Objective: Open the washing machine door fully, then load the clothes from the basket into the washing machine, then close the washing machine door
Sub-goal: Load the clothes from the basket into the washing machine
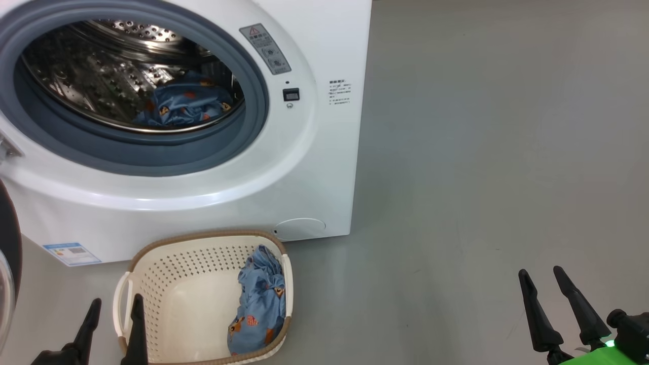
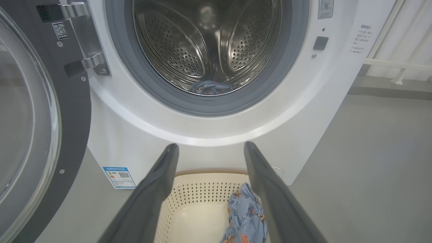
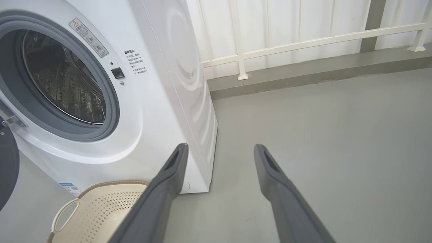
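Hanging open at 9 o'clock of the washer (image 1: 324, 152), the door (image 2: 40, 118) is seen. Clothes (image 1: 187, 104) are lodged in the drum (image 1: 101, 76); more are left in the basket (image 1: 203, 238) at 6 o'clock. Left gripper (image 1: 116, 300) at 7 and right gripper (image 1: 540, 272) at 4 are held spread, empty.

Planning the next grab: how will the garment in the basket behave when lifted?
Probably floppy: the garment lies crumpled against the basket wall, so it should drape and trail. Likely light, being thin cloth.
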{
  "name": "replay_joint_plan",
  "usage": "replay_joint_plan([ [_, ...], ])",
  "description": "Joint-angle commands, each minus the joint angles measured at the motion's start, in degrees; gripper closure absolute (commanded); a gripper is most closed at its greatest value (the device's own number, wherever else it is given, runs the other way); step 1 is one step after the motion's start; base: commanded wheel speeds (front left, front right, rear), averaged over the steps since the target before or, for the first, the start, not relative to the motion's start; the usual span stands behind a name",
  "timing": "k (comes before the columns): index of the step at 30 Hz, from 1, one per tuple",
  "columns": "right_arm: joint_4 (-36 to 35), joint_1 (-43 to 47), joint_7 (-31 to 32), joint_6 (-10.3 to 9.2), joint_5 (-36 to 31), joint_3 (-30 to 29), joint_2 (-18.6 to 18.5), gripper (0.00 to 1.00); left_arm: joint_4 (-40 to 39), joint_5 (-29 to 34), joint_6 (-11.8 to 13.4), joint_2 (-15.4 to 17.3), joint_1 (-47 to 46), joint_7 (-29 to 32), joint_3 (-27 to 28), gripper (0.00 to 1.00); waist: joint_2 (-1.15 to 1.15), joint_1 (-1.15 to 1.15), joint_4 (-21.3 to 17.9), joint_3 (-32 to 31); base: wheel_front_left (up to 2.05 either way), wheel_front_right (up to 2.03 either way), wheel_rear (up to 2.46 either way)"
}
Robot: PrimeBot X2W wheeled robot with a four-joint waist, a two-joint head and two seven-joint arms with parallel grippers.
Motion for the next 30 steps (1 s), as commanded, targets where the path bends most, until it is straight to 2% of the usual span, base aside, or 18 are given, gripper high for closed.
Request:
replay_joint_plan([
  [1,-1.49,-0.29,-0.27,0.17,-0.13,0.86,-0.72,0.00,-1.56,-0.17,-0.14,0.58,-0.54,-0.37,2.15,0.00,0.00,0.00,-0.03,0.08,0.00,0.00,0.00],
  [16,-2.40,-4.06,-0.27,0.17,-0.34,1.40,0.27,0.00,2.61,-2.50,-0.14,0.29,-5.29,-0.37,0.43,0.00,0.00,0.00,-0.95,5.22,0.00,0.00,0.00],
  [23,-3.19,-8.54,-0.27,0.17,-0.67,1.98,1.57,0.00,8.48,-4.50,-0.14,0.30,-11.26,-0.37,-2.01,0.00,0.00,0.00,-2.23,11.24,0.00,0.00,0.00],
  [30,-3.67,-12.88,-0.27,0.17,-0.93,2.66,2.67,0.00,17.76,-6.23,-0.14,2.18,-19.83,-0.37,-6.48,0.00,0.00,0.00,-2.93,18.23,0.00,0.00,0.00],
])
